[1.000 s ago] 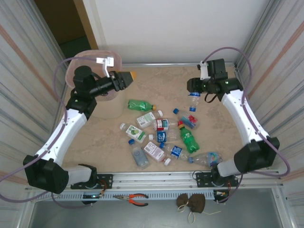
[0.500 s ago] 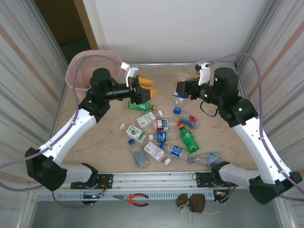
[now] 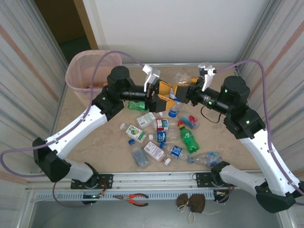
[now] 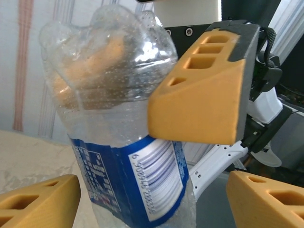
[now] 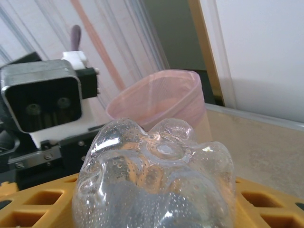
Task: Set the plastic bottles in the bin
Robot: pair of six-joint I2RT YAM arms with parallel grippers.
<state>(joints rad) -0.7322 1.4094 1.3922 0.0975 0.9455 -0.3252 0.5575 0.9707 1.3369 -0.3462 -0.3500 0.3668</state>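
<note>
My right gripper point(image 3: 183, 91) is shut on a clear plastic bottle point(image 3: 181, 79) with a blue label, held above the table's back middle with its blue cap point(image 3: 173, 113) pointing down. In the right wrist view the bottle's knobbly base point(image 5: 156, 180) sits between my right gripper's point(image 5: 154, 202) yellow fingers. My left gripper point(image 3: 163, 95) faces it, open, with a finger on each side of the same bottle point(image 4: 123, 142); the left gripper point(image 4: 152, 202) shows a gap on its right side. Several more bottles point(image 3: 161, 135) lie on the table. The pink-lined bin point(image 3: 78, 76) stands at the back left.
Striped fabric curtains close in both sides. A green bottle point(image 3: 189, 138) lies in the middle of the pile, another point(image 3: 137, 105) under the left arm. Pliers point(image 3: 137, 199) and a brown pouch point(image 3: 191, 202) lie on the front ledge. The bin point(image 5: 156, 95) rises behind the held bottle.
Both arms swung in to the table's back middle. The right one carried the bottle left; the left gripper came from the bin and now straddles that bottle.
</note>
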